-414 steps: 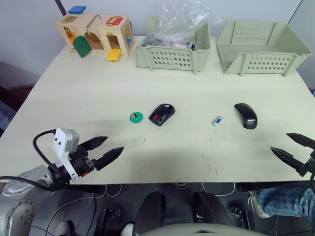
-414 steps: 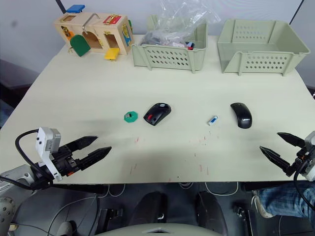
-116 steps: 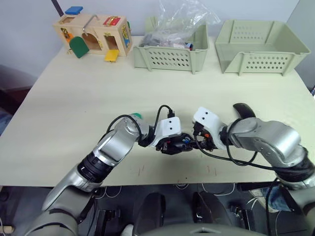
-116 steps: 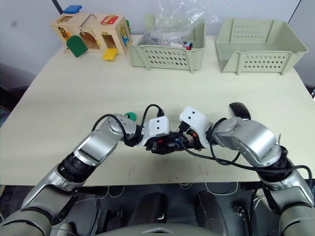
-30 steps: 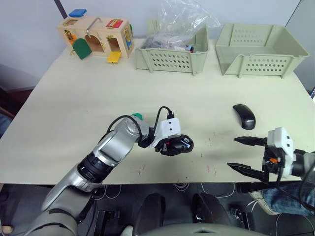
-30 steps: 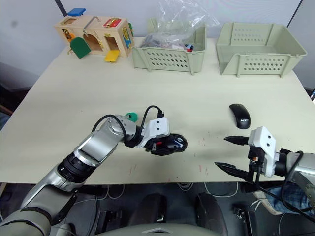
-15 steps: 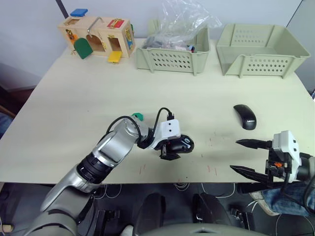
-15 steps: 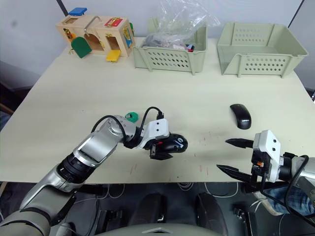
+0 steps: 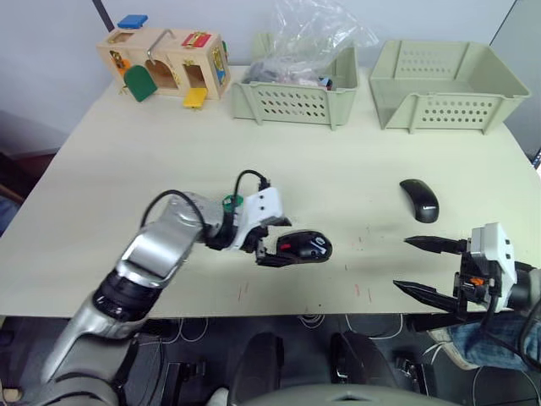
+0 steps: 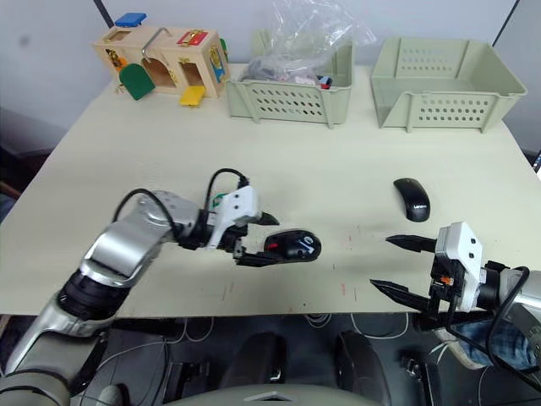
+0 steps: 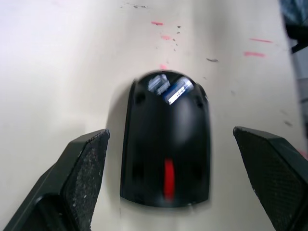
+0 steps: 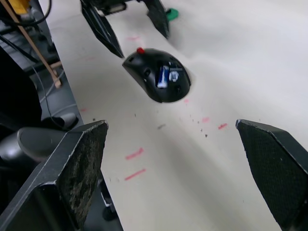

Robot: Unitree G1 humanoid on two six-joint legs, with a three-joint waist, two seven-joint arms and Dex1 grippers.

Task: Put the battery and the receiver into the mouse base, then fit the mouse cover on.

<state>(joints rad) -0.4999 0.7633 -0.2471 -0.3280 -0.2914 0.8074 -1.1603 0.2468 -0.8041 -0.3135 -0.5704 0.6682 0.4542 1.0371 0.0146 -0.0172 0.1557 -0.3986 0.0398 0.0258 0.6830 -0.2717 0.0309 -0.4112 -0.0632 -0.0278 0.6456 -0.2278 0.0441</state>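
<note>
The broad cream table point(image 9: 127, 169) carries two pale green perforated plastic baskets point(image 9: 444, 85) along its far edge. Near the front centre lies the black oval mouse base point(image 9: 303, 247); the head views give its red part, while the right wrist view shows a small blue-and-silver piece point(image 12: 164, 76) seated in its compartment. The smooth black mouse cover point(image 9: 420, 200) rests well apart, to the right. The left gripper point(image 9: 272, 240) is spread wide, fingers just beside the base, holding nothing. The right gripper point(image 9: 418, 266) hangs wide open and empty at the table's front edge.
</note>
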